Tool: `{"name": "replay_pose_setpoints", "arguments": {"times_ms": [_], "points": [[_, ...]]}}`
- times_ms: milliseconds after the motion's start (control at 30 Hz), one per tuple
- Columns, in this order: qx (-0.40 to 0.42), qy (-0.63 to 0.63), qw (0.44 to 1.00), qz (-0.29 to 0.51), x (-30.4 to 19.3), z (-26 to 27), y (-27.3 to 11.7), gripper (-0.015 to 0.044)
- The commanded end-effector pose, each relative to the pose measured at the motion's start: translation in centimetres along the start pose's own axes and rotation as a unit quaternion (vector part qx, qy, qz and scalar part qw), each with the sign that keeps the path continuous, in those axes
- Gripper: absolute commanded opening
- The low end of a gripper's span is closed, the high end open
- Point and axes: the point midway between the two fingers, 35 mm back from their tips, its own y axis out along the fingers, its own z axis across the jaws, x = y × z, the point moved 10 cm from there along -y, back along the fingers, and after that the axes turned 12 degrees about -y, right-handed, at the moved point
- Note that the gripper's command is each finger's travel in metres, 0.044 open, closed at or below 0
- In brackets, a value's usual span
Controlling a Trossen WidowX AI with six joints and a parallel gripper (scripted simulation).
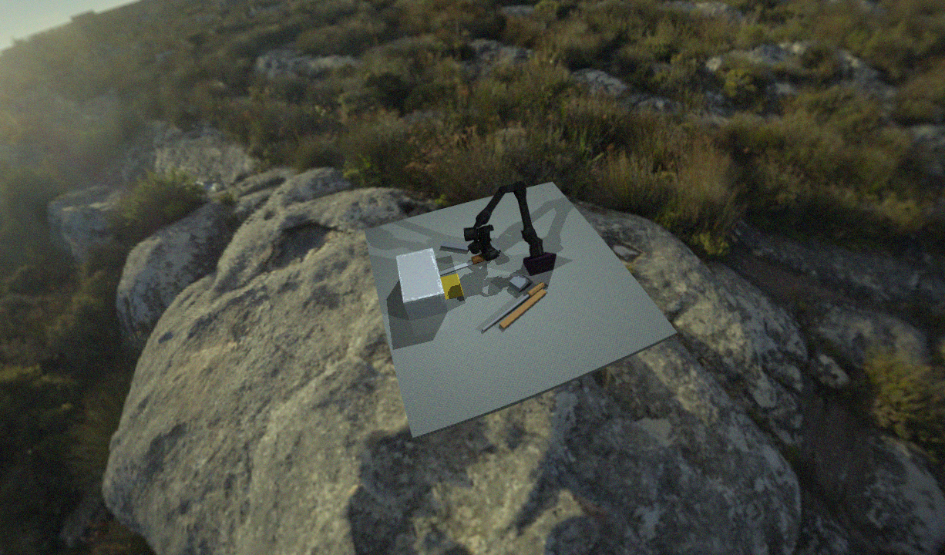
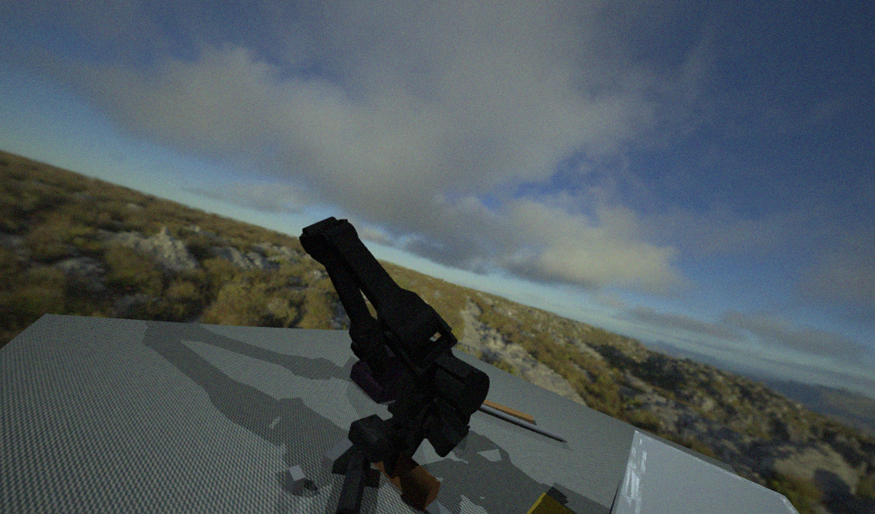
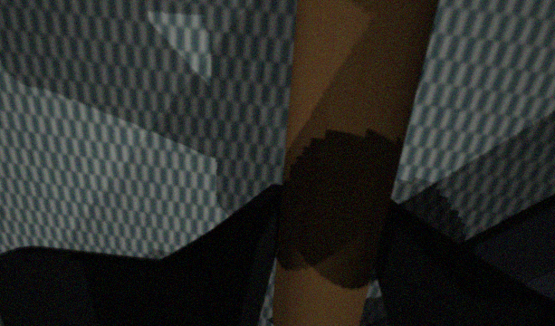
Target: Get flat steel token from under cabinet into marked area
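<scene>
A: Status, left to right?

B: Cabinet (image 1: 418,276) (image 2: 689,482) at far left in the top view. Token is not seen in any view; by the task it is taken to be under there. Vent slots can't be made out.

A: Marked area?

B: Yellow patch (image 1: 452,287) (image 2: 547,504), just in front of the cabinet. No token is seen on it, partly shadowed though. Delivery is judged not done.

A: Tool?

B: Grey shaft (image 1: 456,267) is pointed at the cabinet, beside the patch. Whether its tip is already underneath can't be told. Orange handle (image 1: 477,260) (image 2: 416,483) (image 3: 349,86) is clamped between the fingers of the gripper (image 1: 488,256) (image 2: 371,465) (image 3: 325,201), pressed from both sides.

A: Lifted?

B: Can't be told; handle is seen low over the table.

A: Further right?

B: Grey rod (image 1: 505,313) (image 2: 529,427) and orange bar (image 1: 524,309) (image 2: 510,410) are left lying side by side, unheld.

A: So, progress?

B: Early. Tool is secured, that's all. Still to be done: token to be reached, drawn out, left flat and wholly inside the patch; tool to be set down away from both; fingers to be opened, arm backed off.
</scene>
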Motion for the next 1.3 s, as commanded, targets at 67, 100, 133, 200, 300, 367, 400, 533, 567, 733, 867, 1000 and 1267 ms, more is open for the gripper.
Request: {"name": "replay_pose_setpoints", "arguments": {"times_ms": [67, 100, 133, 200, 300, 367, 400, 533, 567, 733, 867, 1000, 1267], "points": [[-0.001, 0.002, 1.0, 0.001, 0.9, -0.2, 0.0, 0.0], [-0.001, 0.002, 1.0, 0.001, 1.1, -0.2, 0.0, 0.0], [-0.001, 0.002, 1.0, 0.001, 1.2, -0.3, 0.0, 0.0], [-0.001, 0.002, 1.0, 0.001, 1.4, -0.3, 0.0, 0.0], [-0.001, 0.002, 1.0, 0.001, 1.8, -0.4, 0.0, 0.0], [-0.001, 0.001, 1.0, 0.001, 2.0, -0.4, 0.0, 0.0], [-0.001, 0.001, 1.0, 0.001, 2.2, -0.4, 0.0, 0.0], [-0.001, 0.001, 1.0, 0.001, 2.6, -0.5, -0.1, 0.0], [-0.001, 0.001, 1.0, 0.001, 2.8, -0.6, -0.1, 0.0], [-0.001, 0.002, 1.0, 0.001, 3.3, -0.7, -0.1, 0.0], [-0.001, 0.002, 1.0, 0.001, 3.8, -0.8, -0.1, 0.0], [-0.001, 0.002, 1.0, 0.001, 4.3, -0.8, -0.1, 0.0], [-0.001, 0.002, 1.0, 0.0, 5.2, -1.0, -0.1, 0.0]]}}
